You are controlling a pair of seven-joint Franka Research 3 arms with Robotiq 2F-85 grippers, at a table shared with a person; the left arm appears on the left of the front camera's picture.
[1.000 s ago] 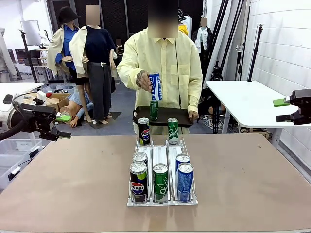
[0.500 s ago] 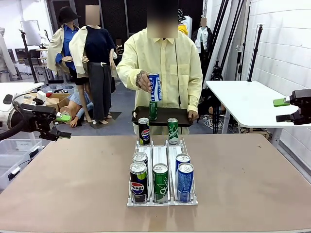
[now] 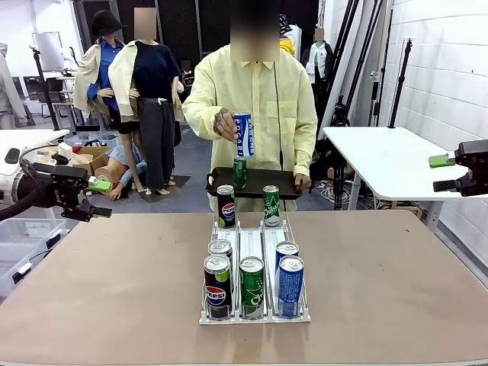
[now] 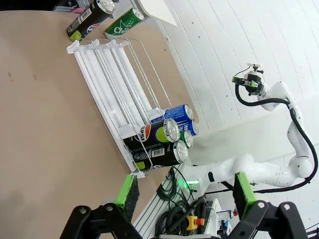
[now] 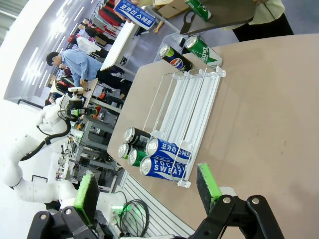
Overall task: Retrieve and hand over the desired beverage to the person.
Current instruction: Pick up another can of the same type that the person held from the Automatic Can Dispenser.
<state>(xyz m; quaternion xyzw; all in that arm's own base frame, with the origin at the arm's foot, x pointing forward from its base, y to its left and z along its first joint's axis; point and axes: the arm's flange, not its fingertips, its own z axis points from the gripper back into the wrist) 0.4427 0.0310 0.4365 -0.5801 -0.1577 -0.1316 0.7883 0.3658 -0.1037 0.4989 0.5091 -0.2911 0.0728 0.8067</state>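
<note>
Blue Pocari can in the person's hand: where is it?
Front view, far centre: the blue can is held in the person's hand, just above the green can on the black tray.

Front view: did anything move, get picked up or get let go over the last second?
Nothing visibly changed. The person's hand holds the blue can over the black tray as before. The loaded rack, the open left tool and the open right tool have not moved.
</note>
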